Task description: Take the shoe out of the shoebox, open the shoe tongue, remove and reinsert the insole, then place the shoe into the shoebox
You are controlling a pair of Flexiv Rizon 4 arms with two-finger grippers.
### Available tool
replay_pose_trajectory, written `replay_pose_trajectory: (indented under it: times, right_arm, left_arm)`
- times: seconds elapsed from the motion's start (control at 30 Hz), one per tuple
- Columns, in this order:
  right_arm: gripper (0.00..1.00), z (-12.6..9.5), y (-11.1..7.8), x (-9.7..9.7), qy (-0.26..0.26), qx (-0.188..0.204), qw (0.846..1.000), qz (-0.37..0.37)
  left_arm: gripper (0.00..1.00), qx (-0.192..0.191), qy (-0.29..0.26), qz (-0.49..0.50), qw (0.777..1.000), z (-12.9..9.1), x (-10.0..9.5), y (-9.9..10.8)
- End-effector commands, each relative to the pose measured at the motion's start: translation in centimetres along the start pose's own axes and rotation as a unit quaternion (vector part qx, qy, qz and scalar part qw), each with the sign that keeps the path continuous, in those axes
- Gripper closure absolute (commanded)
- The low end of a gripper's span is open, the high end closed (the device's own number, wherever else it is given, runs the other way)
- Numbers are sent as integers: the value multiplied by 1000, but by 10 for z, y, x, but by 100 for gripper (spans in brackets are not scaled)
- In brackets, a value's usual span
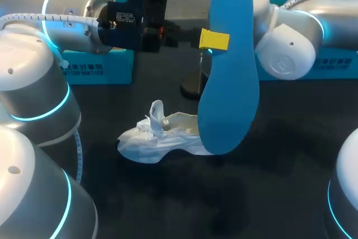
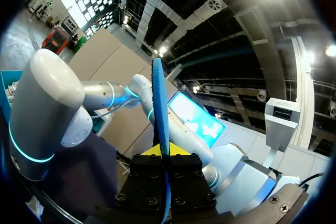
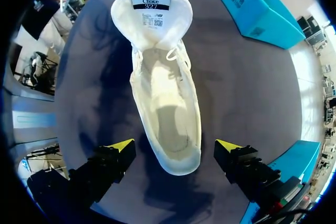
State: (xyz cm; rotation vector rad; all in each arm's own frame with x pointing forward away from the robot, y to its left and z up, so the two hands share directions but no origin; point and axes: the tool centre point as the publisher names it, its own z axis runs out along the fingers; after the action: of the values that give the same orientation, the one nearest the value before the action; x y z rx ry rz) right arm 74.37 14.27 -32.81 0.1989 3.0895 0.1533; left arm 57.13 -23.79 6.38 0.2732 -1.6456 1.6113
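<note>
**Step judged:** the insole is out; reinsertion is pending.

**Left end effector** point(image 1: 214, 40): clamped on the blue insole point(image 1: 229, 82) at one long edge. The left arm reaches across from 9 o'clock in the head view, with its wrist high above the worktop point(image 1: 279, 194). The insole hangs roughly upright, its long axis running 12 to 6.

**Shoe** point(image 1: 159, 138): lies on the worktop out of the shoebox point(image 1: 98, 65), at about 7 o'clock from the left end effector. Its long axis runs roughly 9 to 3, toe toward 9, with the tongue point(image 3: 151, 9) folded open. The insole's lower end overlaps the heel in the head view; contact cannot be confirmed.

**Right end effector** point(image 3: 176, 148): fingers apart and holding nothing, looking straight down into the shoe with the heel nearest. It is the nearer to the shoe.

**Requirement:** the insole must be tipped from upright into line with the shoe.
</note>
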Motion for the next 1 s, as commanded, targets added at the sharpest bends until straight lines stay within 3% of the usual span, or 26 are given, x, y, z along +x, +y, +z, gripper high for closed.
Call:
replay_pose_trajectory:
  times: [0.03, 0.63, 0.83, 1.0]
  right_arm:
    - [0, 0, 1, -1, 0, 2, 1000, 0]
    - [0, 0, 1, -1, 0, 2, 1000, 0]
    - [0, -4, 22, -15, -1, 16, 1000, -12]
    - [0, 4, 36, -27, 2, 18, 999, -30]
  left_arm:
    - [100, 0, 0, 0, 1000, 0, 0, 1]
    - [100, 0, 0, 0, 1000, 0, 0, 1]
    - [100, 0, 0, 0, 1000, 0, 0, 1]
    - [100, 0, 0, 0, 1000, 0, 0, 1]
